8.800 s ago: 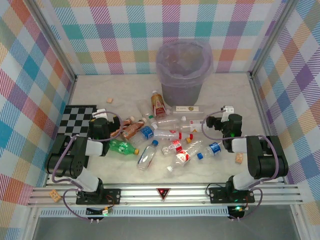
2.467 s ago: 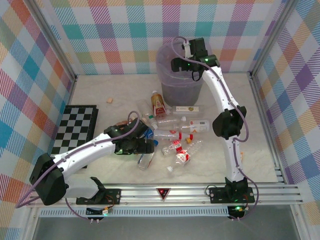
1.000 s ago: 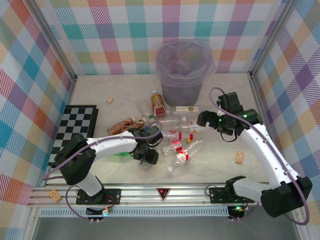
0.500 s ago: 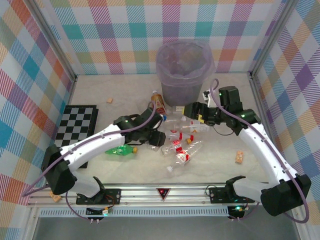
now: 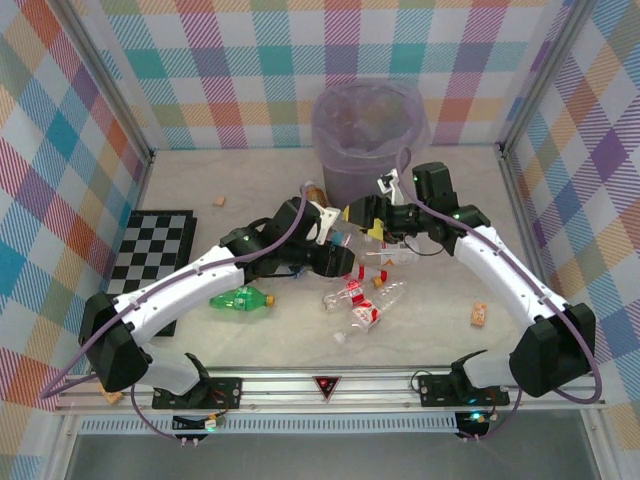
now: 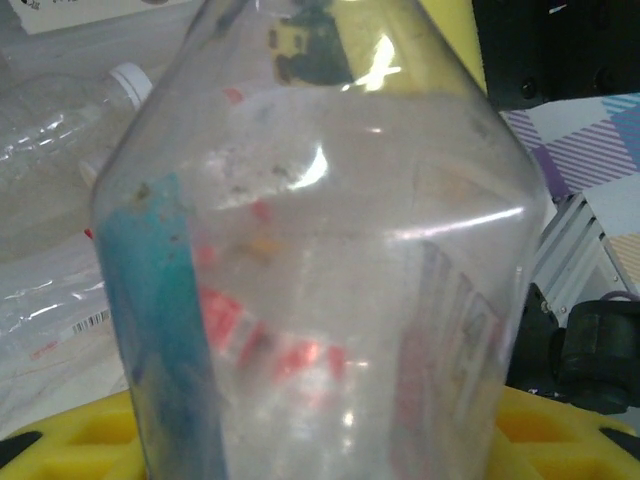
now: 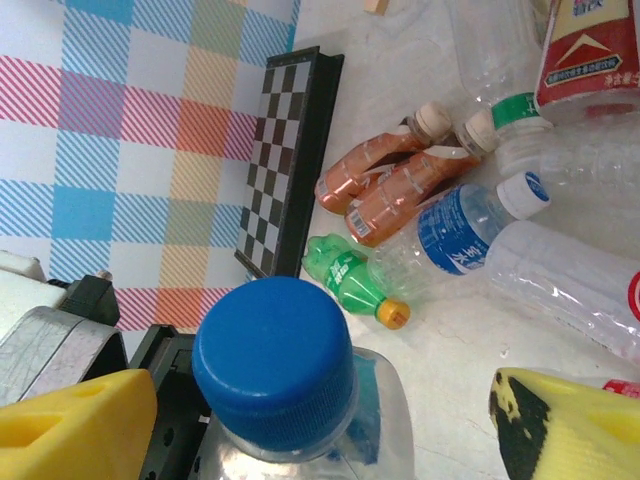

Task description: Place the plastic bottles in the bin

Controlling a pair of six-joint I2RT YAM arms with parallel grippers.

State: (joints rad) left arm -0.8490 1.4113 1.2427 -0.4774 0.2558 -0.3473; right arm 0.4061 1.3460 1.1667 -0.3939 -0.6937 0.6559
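Note:
My left gripper [image 5: 335,246] [image 6: 320,440] is shut on a clear plastic bottle [image 6: 320,250] with a blue label and a blue cap [image 7: 275,365], held above the table's middle. My right gripper [image 5: 361,213] [image 7: 320,420] is open; its yellow fingers [image 7: 75,420] stand on either side of that cap without touching it. The grey-lilac bin [image 5: 368,140] stands just behind both grippers. On the table lie a green bottle [image 5: 240,298] [image 7: 350,275], two brownish bottles [image 7: 390,175], a blue-labelled bottle [image 7: 460,230] and red-labelled clear bottles [image 5: 352,297].
A folded chessboard [image 5: 150,250] [image 7: 290,150] lies at the left. Tan cork blocks sit at the right [image 5: 478,314] and back left [image 5: 218,200]. Checked walls close in the table on three sides.
The left arm has lifted the blue-capped bottle up and back toward the bin. The right gripper has swung left and now brackets the bottle's cap.

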